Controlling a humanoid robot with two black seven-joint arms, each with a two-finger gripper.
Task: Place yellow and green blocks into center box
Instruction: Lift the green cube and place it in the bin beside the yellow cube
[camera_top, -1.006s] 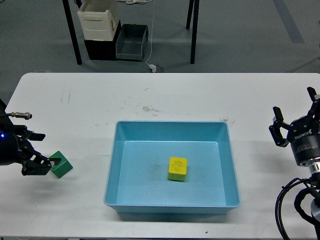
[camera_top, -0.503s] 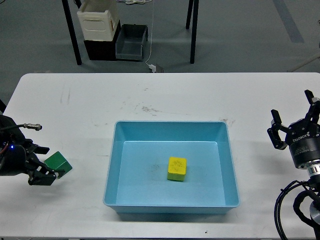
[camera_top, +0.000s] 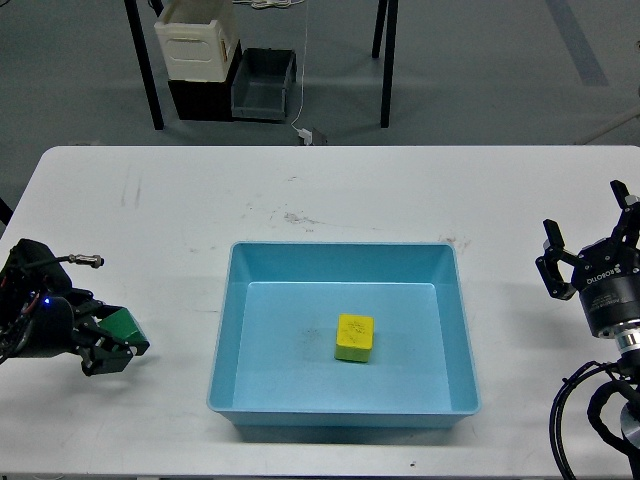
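The green block sits on the white table at the far left, between the fingers of my left gripper, which is closed around it at table level. The yellow block lies inside the blue center box, near its middle. My right gripper is open and empty, held level over the table's right edge, well away from the box.
Beyond the table's far edge are black stand legs, a white crate and a grey bin on the floor. Cables hang by my right arm.
My left gripper has moved right over the last second until its fingers enclose the green block, which has barely shifted. The right gripper moved slightly. The yellow block stayed put.
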